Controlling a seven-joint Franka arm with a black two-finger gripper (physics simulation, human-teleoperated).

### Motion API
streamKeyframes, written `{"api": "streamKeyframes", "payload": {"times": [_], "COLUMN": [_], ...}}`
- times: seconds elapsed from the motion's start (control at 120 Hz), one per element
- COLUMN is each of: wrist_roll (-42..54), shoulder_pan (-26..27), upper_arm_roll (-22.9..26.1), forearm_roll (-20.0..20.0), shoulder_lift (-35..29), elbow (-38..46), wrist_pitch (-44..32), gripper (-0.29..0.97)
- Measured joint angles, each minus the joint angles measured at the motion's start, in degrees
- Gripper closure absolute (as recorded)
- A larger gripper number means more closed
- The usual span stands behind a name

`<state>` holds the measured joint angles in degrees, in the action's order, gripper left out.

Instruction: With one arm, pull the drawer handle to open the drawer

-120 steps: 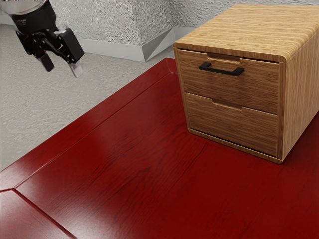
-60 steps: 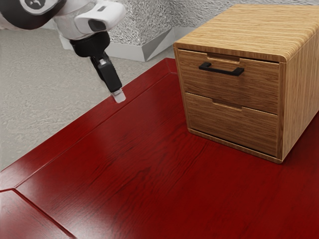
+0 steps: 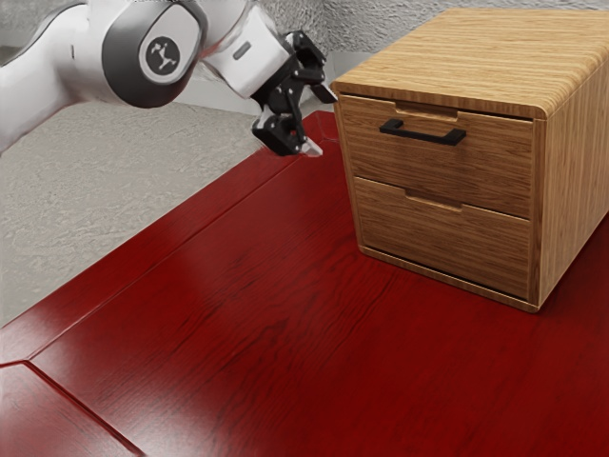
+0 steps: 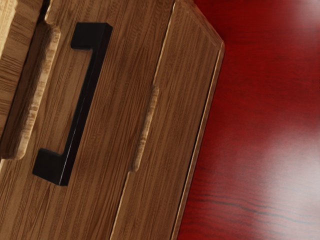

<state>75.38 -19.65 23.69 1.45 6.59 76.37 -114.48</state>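
Two-drawer boxy wood-grain cabinet (image 3: 495, 57) on glossy red tabletop (image 3: 266, 324); slim black bar handle (image 3: 422, 132) on top drawer (image 3: 495, 169); hand (image 3: 314, 119) fingers apart, near cabinet corner.

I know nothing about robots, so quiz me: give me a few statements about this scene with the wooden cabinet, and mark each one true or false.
1. The light wooden two-drawer cabinet stands on a dark red wooden table. True.
2. The black bar handle sits on the lower drawer. False: it is on the upper drawer.
3. The black two-finger gripper grips the handle. False: its fingers are open and it is apart from the handle, near the cabinet's front corner at the exterior view's left.
4. Both drawers look shut. True.
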Motion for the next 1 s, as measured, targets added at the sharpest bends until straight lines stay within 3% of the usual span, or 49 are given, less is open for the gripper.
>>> {"api": "streamKeyframes", "payload": {"times": [0.083, 0.175, 0.467, 1.0], "wrist_roll": [3.8, 7.3, 12.1, 15.0], "shoulder_pan": [5.4, 7.2, 11.6, 13.9], "upper_arm_roll": [-4.4, -6.2, -7.1, -7.3], "forearm_roll": [0.0, 0.0, -2.0, -2.5], "shoulder_lift": [2.9, 4.1, 10.1, 20.3], "elbow": [-2.7, -3.6, -9.6, -19.4], "wrist_pitch": [-0.9, -1.7, -2.9, -3.4], "gripper": [0.13, 0.15, 0.34, 0.38]}}
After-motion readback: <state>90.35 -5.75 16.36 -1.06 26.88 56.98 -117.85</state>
